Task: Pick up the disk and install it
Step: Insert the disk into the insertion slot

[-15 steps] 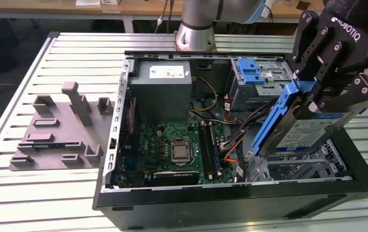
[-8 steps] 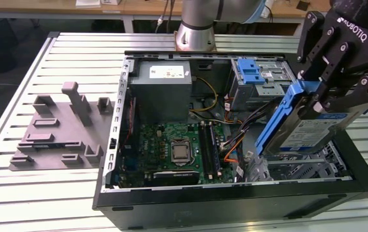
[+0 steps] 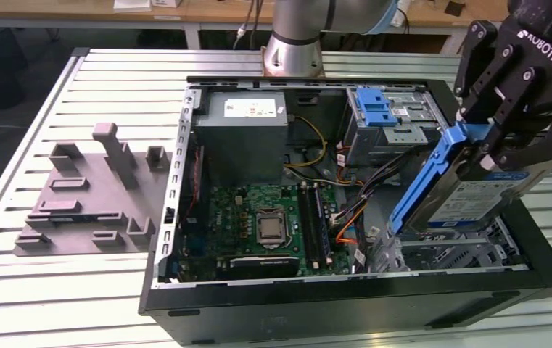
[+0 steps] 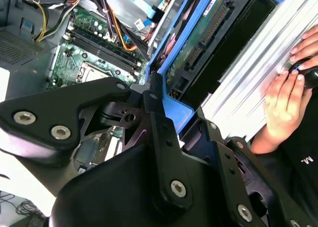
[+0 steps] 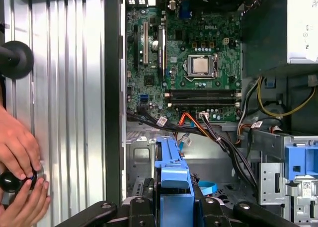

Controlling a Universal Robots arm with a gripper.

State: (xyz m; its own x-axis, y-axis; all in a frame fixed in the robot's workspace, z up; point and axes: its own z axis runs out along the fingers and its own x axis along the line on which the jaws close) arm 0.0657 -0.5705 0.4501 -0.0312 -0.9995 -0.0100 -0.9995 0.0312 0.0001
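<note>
Gripper (image 3: 489, 148) clamped on disk (image 3: 469, 197), held tilted above bay (image 3: 455, 255) at the exterior view's right. Grip seemingly on bracket (image 3: 429, 177) alone. Risks: tilt jamming at bay edge; cables (image 3: 377, 177) snagging.

The hand (image 3: 506, 148) grips the disk (image 3: 469, 201) by its blue bracket and holds it tilted steeply over the open computer case (image 3: 353, 308), at the exterior view's right. Below it sits an empty metal bay (image 3: 455, 254). The green circuit board (image 3: 261, 221) lies in the middle of the case. A grey moulded block (image 3: 92, 196) rests on the slatted worktop (image 3: 53, 290), at the exterior view's left.
</note>
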